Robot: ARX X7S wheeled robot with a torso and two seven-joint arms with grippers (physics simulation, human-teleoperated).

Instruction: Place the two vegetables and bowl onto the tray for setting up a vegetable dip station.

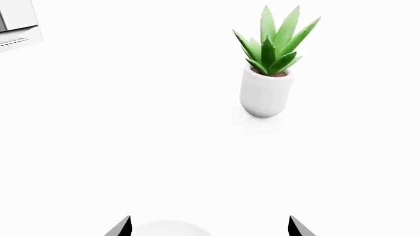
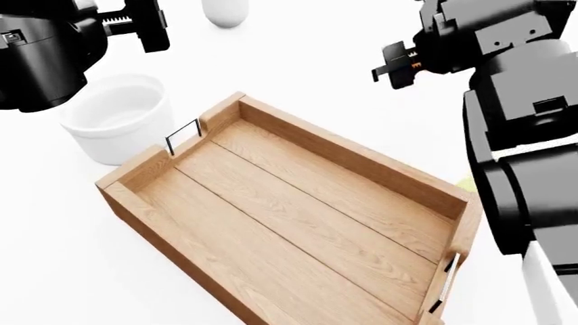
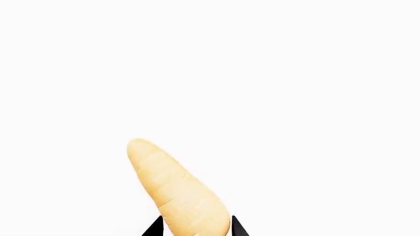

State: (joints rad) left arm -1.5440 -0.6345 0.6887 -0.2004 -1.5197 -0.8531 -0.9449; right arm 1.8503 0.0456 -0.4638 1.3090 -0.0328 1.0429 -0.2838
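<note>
1. Left gripper (image 2: 145, 24) is raised above the bowl (image 2: 118, 125), jaws wide.
2. Bowl stands beside the tray (image 2: 298, 223), touching its left end.
3. Right gripper (image 3: 194, 228) is raised beyond the tray, its jaws flanking the carrot (image 3: 174, 189); grip unclear.
4. White table (image 2: 54, 271) carries a potted plant (image 1: 266, 73).

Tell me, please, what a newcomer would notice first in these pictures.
First, the big wooden tray lying empty in the middle of the head view. Next, the white bowl beside the tray's far-left end, and the carrot between the right end effector's fingertips. The green potted plant stands out in the left wrist view.
</note>
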